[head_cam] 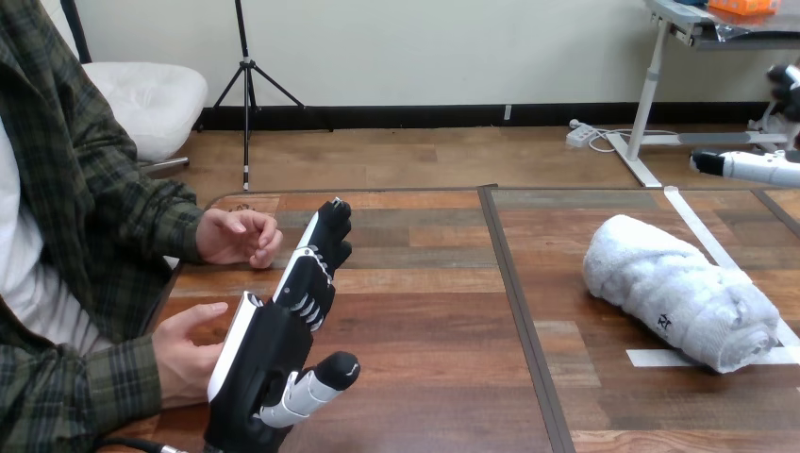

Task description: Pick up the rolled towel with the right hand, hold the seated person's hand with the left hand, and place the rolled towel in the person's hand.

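**Item 1 – white rolled terry towel** [679,302]: lying on its side on the rt half of the table, long axis running from far-left to near-right. A small dark mark is showing toward its near end. It is lying free, well apart from the robot's hand and from both of the person's hands.

**Item 2 – brown plank-pattern wooden table** [425,311]: carrying the towel. A dark seam [517,302] is running front to back, splitting the top into 2 halves.

**Item 3 – strips of white tape** [693,222]: 2 pcs lying flat on the rt half. 1 is running diagonally behind the towel and 1 is lying crosswise by its near end. The towel is resting over part of each.

**Item 4 – robot's left hand** [269,344]: black w/ white back shell, rising from the bottom edge over the lt half of the table. It is standing on edge w/ fingers [325,241] stretching straight fwd, close together, and thumb [321,377] sticking out to the rt. It is spread open and gripping nothing.

**Item 5 – person's hand at the view's lower left** [184,354]: lying just beside the white shell of the robot's left hand. Cannot tell whether the 2 are touching. The robot's fingers are not curling round it.

**Item 6 – person's upper hand** [236,236]: loosely curling and empty at the table's far-lt edge, just lt of the robot's fingertips w/ a gap between.
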Robot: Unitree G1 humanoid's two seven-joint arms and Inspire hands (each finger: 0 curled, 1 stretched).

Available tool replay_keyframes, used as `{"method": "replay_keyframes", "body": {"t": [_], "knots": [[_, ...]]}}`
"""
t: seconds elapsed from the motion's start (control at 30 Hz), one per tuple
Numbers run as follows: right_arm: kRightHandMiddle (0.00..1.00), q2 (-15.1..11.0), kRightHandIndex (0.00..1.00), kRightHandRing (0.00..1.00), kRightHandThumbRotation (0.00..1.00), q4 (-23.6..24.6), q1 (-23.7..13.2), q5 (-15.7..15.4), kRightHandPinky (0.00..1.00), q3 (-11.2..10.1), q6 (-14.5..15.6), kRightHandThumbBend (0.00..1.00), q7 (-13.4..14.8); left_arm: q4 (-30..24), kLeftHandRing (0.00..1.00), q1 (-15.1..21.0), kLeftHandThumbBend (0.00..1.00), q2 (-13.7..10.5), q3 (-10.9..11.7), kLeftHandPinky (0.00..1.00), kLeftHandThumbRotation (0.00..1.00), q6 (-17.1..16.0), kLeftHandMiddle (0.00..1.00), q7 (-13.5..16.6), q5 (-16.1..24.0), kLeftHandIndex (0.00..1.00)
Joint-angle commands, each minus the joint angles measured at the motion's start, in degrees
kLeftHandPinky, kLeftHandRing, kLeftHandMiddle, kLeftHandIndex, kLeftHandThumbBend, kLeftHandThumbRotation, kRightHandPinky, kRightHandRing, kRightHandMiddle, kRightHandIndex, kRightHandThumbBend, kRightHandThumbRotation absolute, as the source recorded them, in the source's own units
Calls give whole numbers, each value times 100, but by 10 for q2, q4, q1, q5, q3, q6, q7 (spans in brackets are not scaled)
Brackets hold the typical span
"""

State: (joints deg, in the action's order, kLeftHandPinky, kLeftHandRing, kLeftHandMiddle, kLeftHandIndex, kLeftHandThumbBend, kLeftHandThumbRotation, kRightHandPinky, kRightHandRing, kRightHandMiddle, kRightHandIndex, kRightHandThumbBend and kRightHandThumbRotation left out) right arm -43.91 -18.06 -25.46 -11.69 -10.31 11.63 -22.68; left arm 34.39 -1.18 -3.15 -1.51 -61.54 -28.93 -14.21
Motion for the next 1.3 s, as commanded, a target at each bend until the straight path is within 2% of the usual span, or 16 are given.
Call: {"method": "replay_keyframes", "body": {"t": [0.0,0.13,0.27,0.4,0.53,0.73,0.9,1.07,1.27], "knots": [[100,-29,100,99,46,-160,-158,-37,92,66,-8,100,-33,-6,100,32,100,3,-4,97,73,-27,100,-13,-17,99],[100,-25,100,98,45,-235,-200,-58,91,86,-22,100,-31,-10,100,30,100,4,-6,97,72,-27,100,-19,-22,99],[100,-20,100,98,43,-326,-250,-96,90,123,-38,100,-26,-18,100,25,100,5,-10,98,71,-21,100,-28,-30,99],[100,-16,100,99,44,-373,-272,-112,91,142,-50,100,-22,-21,100,23,100,7,-12,99,70,-23,100,-34,-38,99],[100,-5,100,100,46,-422,-292,-135,94,168,-55,99,-4,-22,100,22,100,9,-14,100,69,-25,100,-42,-44,99],[100,13,100,100,46,-473,-311,-146,99,185,-51,94,5,-25,100,17,100,13,-14,100,68,-29,100,-45,-45,99],[99,25,100,99,47,-506,-321,-155,95,199,-54,95,13,-29,100,11,100,16,-14,100,69,-35,100,-46,-44,99],[97,39,100,96,49,-531,-326,-175,90,222,-61,97,21,-36,100,2,100,17,-14,99,69,-36,100,-46,-43,99],[95,55,100,93,50,-552,-327,-178,83,230,-66,100,31,-48,100,-10,100,17,-15,99,70,-36,100,-47,-45,99]]}}
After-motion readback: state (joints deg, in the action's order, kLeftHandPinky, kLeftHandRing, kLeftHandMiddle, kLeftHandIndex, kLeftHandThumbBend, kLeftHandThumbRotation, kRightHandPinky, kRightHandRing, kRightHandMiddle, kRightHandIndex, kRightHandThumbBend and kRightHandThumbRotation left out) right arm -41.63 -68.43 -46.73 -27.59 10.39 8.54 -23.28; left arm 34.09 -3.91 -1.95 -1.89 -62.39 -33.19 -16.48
